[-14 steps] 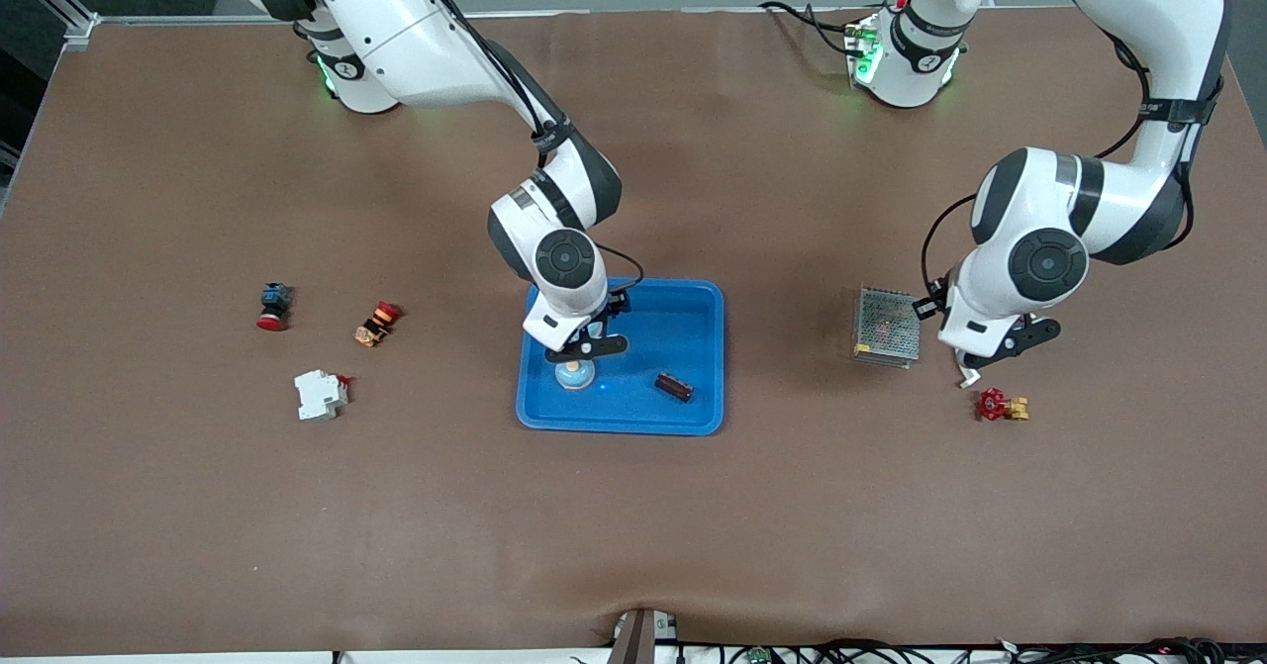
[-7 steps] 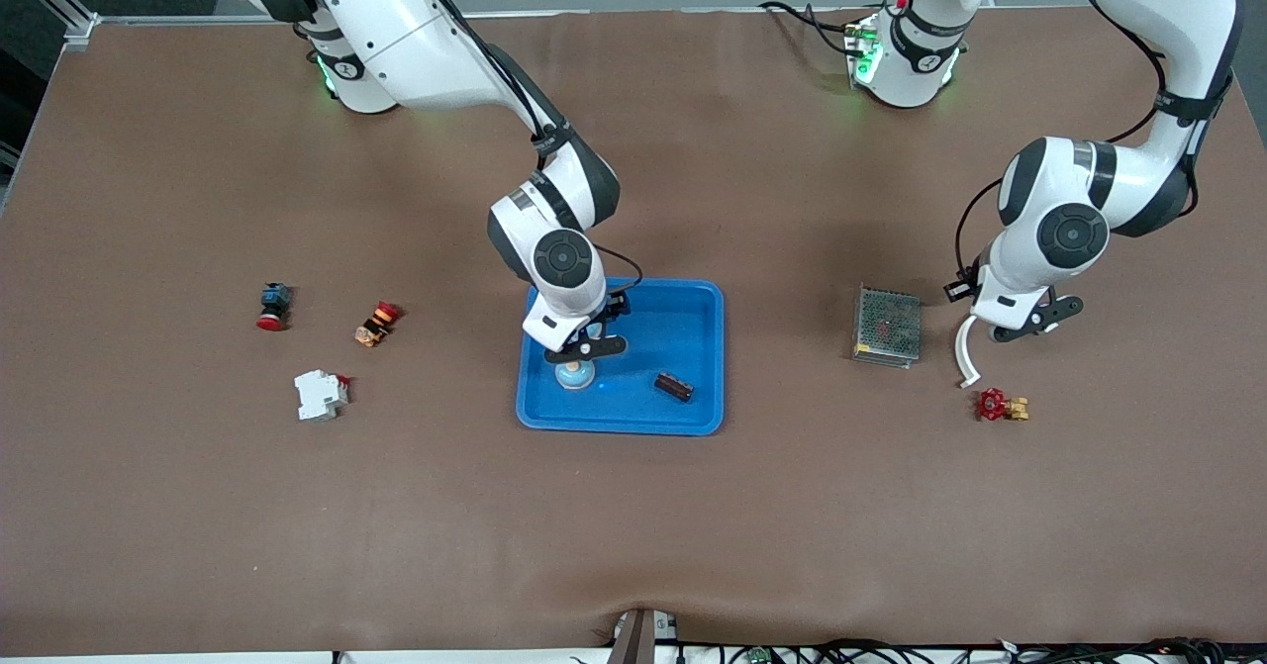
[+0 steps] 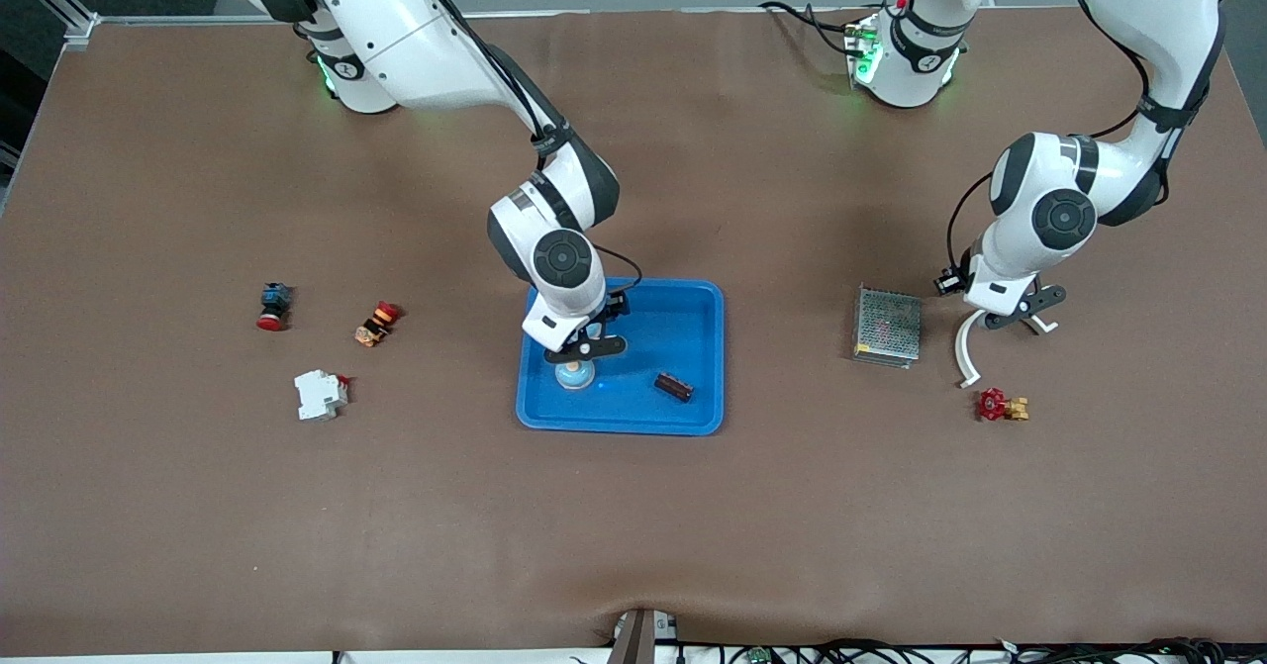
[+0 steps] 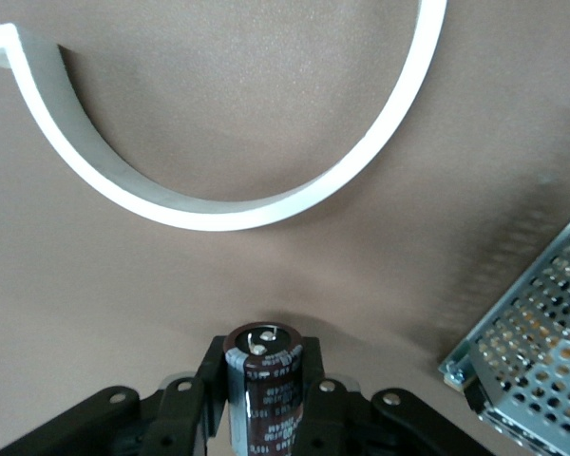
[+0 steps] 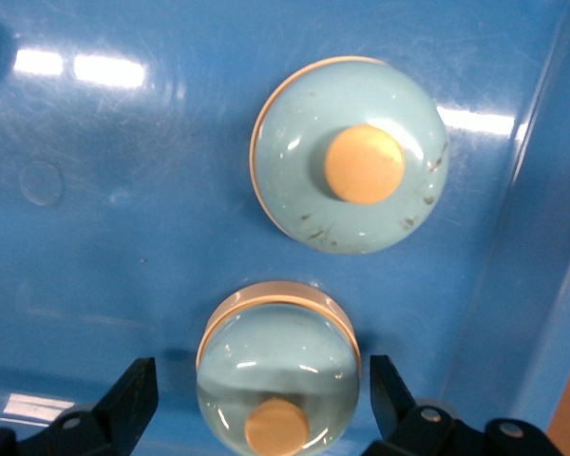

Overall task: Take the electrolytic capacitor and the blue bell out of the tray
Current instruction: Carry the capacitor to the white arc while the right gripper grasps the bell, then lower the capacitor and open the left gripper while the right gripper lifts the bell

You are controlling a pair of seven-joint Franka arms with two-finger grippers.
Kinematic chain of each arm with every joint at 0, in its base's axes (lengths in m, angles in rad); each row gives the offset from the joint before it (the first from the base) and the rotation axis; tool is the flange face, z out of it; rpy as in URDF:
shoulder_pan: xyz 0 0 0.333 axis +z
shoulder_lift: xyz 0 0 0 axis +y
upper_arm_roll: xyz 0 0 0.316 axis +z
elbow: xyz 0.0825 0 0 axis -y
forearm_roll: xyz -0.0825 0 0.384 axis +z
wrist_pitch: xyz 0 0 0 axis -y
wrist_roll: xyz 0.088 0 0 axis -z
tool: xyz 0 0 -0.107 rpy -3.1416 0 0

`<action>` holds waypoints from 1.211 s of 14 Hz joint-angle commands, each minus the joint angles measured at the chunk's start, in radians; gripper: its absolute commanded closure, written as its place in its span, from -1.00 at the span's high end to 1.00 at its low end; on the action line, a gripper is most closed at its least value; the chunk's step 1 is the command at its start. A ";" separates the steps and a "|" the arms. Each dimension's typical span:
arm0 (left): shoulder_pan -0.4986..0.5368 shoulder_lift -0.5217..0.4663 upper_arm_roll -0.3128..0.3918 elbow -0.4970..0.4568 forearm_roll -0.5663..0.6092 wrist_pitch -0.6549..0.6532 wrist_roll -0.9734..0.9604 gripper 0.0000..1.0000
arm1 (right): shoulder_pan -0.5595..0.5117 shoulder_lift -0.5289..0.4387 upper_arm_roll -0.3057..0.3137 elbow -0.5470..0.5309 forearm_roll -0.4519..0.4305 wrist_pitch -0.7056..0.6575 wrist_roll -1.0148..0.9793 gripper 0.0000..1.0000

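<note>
Capacitor (image 4: 264, 366) is out of the blue tray (image 3: 693, 310), clamped on its side in the left tool (image 4: 263, 404) over bare tabletop (image 3: 633, 525) just beside the mesh box (image 3: 887, 326). If it's dropped from there, I'd guess it rolls. The bell (image 3: 575, 375) sits in the tray with the right tool (image 3: 584, 352) spread open around it. The dome looks slick, so an off-centre squeeze could squirt it toward the rim.

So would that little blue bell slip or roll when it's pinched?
Probably slippery: the blue bell is a smooth, glossy dome. It likely won't roll, sitting flat in the tray. It looks rigid, so it should keep its shape.
</note>
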 commanded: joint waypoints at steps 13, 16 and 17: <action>0.047 -0.065 -0.128 0.247 -0.016 -0.227 -0.036 1.00 | -0.009 -0.050 -0.008 0.010 0.015 -0.030 -0.014 -0.14; 0.041 -0.045 -0.225 0.379 -0.028 -0.334 -0.099 1.00 | -0.045 -0.145 -0.009 0.033 0.015 -0.174 -0.034 -0.13; 0.039 -0.027 -0.257 0.417 -0.028 -0.360 -0.125 1.00 | -0.069 -0.182 -0.008 0.042 0.017 -0.227 -0.084 -0.13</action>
